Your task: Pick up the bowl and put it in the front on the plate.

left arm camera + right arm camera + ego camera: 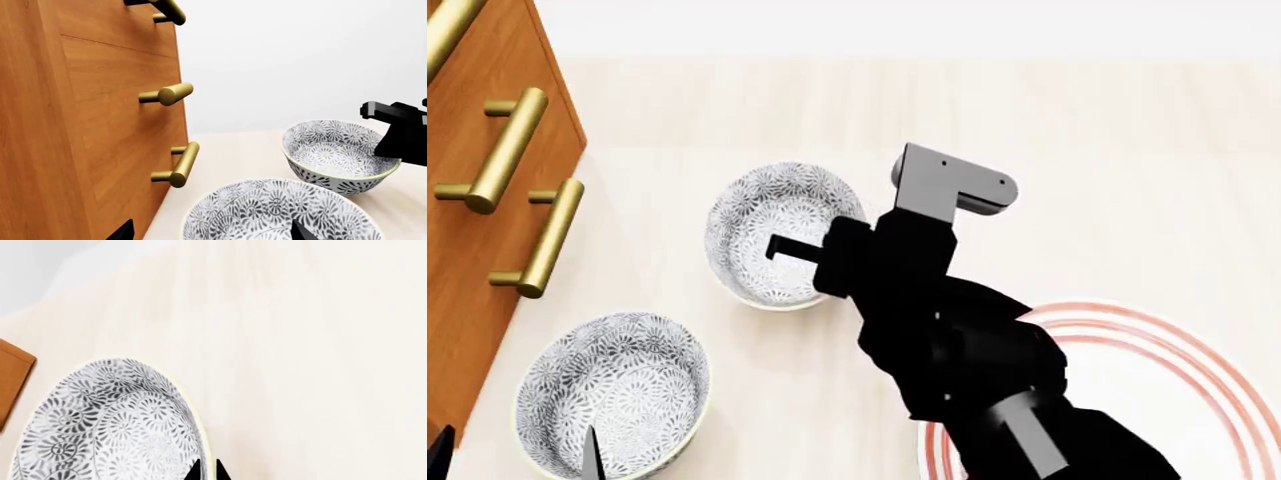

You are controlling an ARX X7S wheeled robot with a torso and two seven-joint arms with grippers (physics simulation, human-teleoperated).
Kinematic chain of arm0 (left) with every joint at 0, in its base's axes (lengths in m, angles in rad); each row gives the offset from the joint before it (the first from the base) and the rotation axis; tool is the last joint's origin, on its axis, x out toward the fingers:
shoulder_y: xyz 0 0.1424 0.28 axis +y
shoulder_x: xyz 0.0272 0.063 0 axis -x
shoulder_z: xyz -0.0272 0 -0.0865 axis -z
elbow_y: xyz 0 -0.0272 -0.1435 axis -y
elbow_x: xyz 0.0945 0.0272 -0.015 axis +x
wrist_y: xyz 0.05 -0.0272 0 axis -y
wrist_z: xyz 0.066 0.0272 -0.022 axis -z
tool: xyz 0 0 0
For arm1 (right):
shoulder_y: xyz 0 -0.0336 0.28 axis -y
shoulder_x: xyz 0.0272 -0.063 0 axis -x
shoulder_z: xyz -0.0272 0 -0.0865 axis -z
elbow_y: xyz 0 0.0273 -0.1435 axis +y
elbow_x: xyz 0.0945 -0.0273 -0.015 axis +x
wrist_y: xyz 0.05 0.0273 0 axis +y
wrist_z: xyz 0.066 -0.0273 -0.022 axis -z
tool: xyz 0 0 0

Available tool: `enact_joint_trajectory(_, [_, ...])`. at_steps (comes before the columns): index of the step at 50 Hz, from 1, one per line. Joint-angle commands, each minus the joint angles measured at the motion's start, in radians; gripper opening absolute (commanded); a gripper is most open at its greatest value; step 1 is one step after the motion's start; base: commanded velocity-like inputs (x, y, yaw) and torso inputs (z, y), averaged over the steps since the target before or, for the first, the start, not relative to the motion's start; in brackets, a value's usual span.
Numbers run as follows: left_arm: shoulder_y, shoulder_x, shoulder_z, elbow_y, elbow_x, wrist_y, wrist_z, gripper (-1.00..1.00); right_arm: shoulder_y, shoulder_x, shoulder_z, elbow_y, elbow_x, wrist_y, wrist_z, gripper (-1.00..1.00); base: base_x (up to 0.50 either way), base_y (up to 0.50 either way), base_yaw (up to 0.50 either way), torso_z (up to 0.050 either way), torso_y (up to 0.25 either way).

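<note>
Two floral bowls show. The bowl (777,232) farther from me is held tilted above the pale tabletop, also seen in the left wrist view (333,155) and the right wrist view (100,425). My right gripper (207,471) is shut on its rim, one fingertip inside and one outside; from the head camera the right gripper (827,250) sits at the bowl's right edge. The plate (1174,345) with red rings lies at the lower right, partly hidden by the right arm. My left gripper (210,232) hangs open over the nearer bowl (267,210).
A wooden cabinet (481,230) with brass handles (505,150) stands along the left, close to both bowls. The nearer bowl (614,395) sits at the lower left beside it. Pale tabletop (1094,150) stretches to the back and right.
</note>
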Motion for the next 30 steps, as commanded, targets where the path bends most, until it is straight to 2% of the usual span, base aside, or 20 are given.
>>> enact_joint_trajectory(1, [0.008,0.011,-0.001,0.000,0.012,0.019,0.025,1.00,-0.003,0.030,0.006,-0.080,-0.006,-0.024,0.036,-1.00,0.00,0.00,0.00,0.000,0.000])
enact_joint_trajectory(17, [0.005,0.007,0.002,0.006,0.008,0.012,0.017,1.00,0.049,0.140,0.038,-0.266,0.009,-0.022,0.125,-1.00,0.00,0.00,0.00,0.000,0.000])
enact_joint_trajectory(30, [0.003,0.004,0.000,0.009,0.003,0.006,0.006,1.00,0.081,0.274,0.067,-0.474,0.023,-0.007,0.206,-1.00,0.00,0.00,0.00,0.000,0.000])
